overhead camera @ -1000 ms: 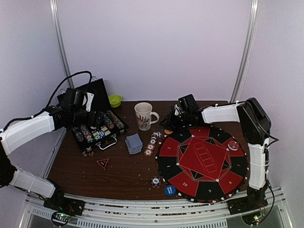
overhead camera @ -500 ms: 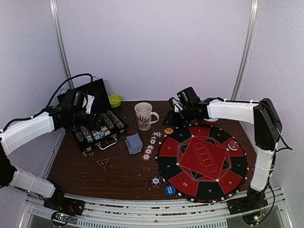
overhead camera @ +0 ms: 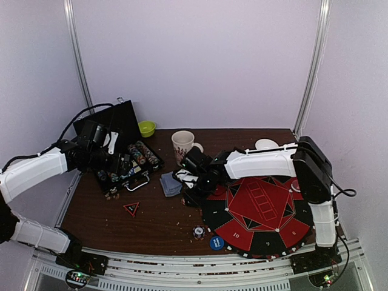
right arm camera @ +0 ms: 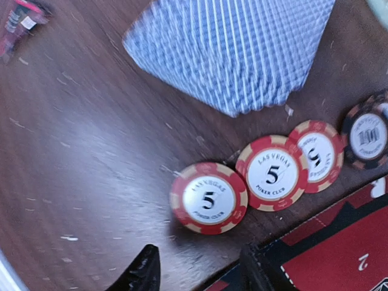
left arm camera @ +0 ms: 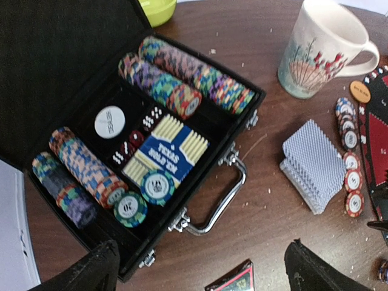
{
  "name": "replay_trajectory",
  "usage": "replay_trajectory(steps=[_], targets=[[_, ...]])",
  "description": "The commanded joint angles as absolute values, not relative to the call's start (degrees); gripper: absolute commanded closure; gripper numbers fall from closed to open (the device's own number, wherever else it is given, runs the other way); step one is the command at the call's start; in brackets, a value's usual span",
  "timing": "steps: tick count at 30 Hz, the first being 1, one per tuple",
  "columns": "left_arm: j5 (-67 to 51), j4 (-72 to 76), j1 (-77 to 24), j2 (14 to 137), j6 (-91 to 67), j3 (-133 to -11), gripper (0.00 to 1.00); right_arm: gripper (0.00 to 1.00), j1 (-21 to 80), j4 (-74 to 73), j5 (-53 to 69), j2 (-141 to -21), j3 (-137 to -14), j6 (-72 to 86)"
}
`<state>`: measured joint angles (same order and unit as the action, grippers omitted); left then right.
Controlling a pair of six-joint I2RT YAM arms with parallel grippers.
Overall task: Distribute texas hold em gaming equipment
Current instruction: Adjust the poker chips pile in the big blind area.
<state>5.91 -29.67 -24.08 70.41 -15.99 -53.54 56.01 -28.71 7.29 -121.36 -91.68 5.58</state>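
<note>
From above, the white right arm [overhead camera: 260, 162] has swung left off the far edge of the round red-and-black felt mat [overhead camera: 260, 209]. It now reaches across to the row of red-and-white striped poker chips [overhead camera: 189, 195] lying beside the stack of grey-blue-backed playing cards [overhead camera: 170, 183], near the middle of the brown counter [overhead camera: 157, 221]. This uncovers a white red-rimmed bowl [overhead camera: 265, 144] at the back. The white left arm [overhead camera: 33, 173] stays over the open black chip case [overhead camera: 124, 167], its pose little changed. A round blue button disc [overhead camera: 216, 242] and a short chip pile [overhead camera: 199, 231] rest at the mat's near edge as before. In the left wrist view the left jaws are spread wide and empty over the case [left arm camera: 239, 130], which holds rows of chips and a blue-and-white box [left arm camera: 168, 151] printed "TEXAS HOLD 'EM". The white patterned mug [left arm camera: 321, 48], the cards [left arm camera: 312, 163], the chip row [left arm camera: 350, 163] and an orange disc [left arm camera: 360, 91] lie to its right. In the right wrist view the right jaws stand apart with nothing between them, just short of the nearest chip [right arm camera: 208, 197]. It reads "LAS VEGAS 5 POKER CLUB", as does its neighbour [right arm camera: 272, 173]. A dark chip [right arm camera: 367, 136] shows "100", the cards [right arm camera: 233, 45] lie beyond, and the mat [right arm camera: 339, 248] shows a "2".
</note>
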Motion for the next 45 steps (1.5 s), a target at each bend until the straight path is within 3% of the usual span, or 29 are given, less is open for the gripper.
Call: replay_trajectory(steps=[1, 10, 21, 45], targets=[[4.1, -30.3, -23.7, 71.0, -19.1, -51.7, 0.02, 0.50, 57.6, -34.9, 0.1, -125.6, -96.2, 2.2], [4.7, -29.9, -23.7, 72.9, -18.3, -52.5, 0.02, 0.58, 56.3, -34.8, -12.0, -129.8, -99.7, 6.0], [3.9, -29.4, -23.7, 74.4, -19.0, -52.1, 0.02, 0.60, 52.3, -34.5, -13.4, -133.0, -106.7, 8.5], [7.2, -31.6, -24.2, 72.6, -29.6, -50.7, 0.07, 0.52, 47.2, -23.7, -13.6, -98.1, -84.7, 7.1]])
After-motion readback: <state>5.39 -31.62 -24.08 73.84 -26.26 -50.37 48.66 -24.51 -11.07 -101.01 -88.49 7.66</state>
